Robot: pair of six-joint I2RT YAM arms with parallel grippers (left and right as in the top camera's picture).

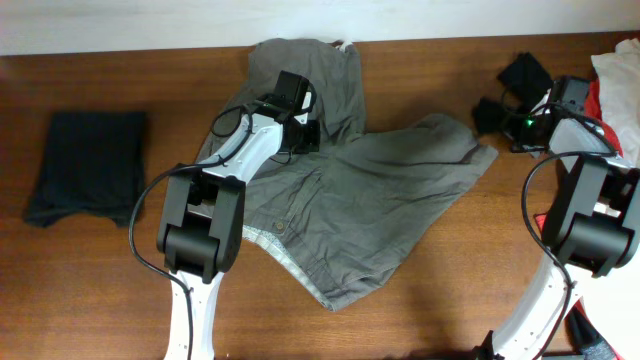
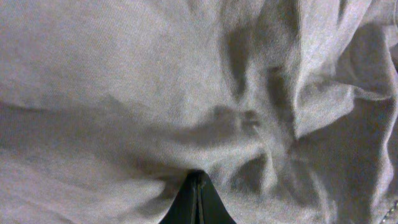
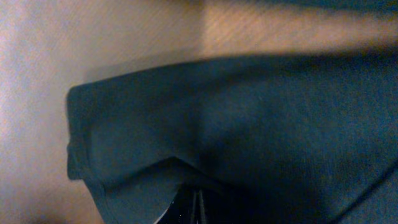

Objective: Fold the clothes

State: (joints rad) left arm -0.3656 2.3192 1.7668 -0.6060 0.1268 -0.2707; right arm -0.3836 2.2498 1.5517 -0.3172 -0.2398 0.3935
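Observation:
The grey-khaki trousers [image 1: 400, 190] lie spread and rumpled across the middle of the table, waistband toward the front, one leg reaching the far edge. My left gripper [image 1: 300, 135] rests on the trousers near the crotch. In the left wrist view its fingers [image 2: 196, 177] are shut, and the grey fabric [image 2: 186, 93] puckers at their tip. My right gripper [image 1: 497, 115] is at the back right on a small black garment [image 1: 525, 72]. In the right wrist view its fingers [image 3: 196, 202] are shut on the dark cloth [image 3: 261, 124].
A folded black garment [image 1: 85, 165] lies at the left. Red and white clothes [image 1: 620, 70] are piled at the right edge. Bare wooden table [image 1: 480, 270] shows in front of the trousers.

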